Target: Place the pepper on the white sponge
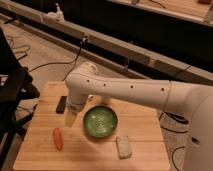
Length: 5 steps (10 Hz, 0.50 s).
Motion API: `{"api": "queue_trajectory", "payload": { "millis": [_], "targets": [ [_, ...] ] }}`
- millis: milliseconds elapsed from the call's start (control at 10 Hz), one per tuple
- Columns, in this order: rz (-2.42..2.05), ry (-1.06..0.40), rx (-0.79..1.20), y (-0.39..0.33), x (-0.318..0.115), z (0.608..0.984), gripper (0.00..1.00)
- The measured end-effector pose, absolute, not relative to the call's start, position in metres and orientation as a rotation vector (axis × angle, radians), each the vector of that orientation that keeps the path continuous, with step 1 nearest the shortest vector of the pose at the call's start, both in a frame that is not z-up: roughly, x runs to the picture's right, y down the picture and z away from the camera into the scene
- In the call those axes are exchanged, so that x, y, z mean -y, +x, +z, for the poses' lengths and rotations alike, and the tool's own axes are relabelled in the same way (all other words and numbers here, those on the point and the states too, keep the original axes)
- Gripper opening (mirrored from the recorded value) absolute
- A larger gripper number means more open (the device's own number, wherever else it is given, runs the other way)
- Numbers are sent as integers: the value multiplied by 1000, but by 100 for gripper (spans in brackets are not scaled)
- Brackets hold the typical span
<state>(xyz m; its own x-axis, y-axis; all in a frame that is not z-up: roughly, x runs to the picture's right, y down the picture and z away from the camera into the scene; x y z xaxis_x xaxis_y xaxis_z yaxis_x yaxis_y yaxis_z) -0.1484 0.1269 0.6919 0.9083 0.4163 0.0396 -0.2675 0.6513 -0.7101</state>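
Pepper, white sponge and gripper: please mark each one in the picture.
pepper [58,138], camera view, middle of its orange-red body.
white sponge [123,147], camera view, centre of its top face.
gripper [69,121], camera view, its lower end, just up and right of the pepper.

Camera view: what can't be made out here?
- Gripper, hanging over the wooden table just above the pepper: its height above the wood can't be judged from this angle.
- Black object left of the gripper: too small and dark to identify.
- Table's back edge, middle stretch: hidden by the arm.
- Arm's base: cut off by the right edge.
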Motion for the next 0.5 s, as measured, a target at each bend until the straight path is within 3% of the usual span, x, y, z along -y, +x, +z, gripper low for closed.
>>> {"api": "queue_trajectory", "payload": {
  "millis": [500],
  "targets": [
    [529, -871, 175, -176, -147, 735, 65]
  ]
}}
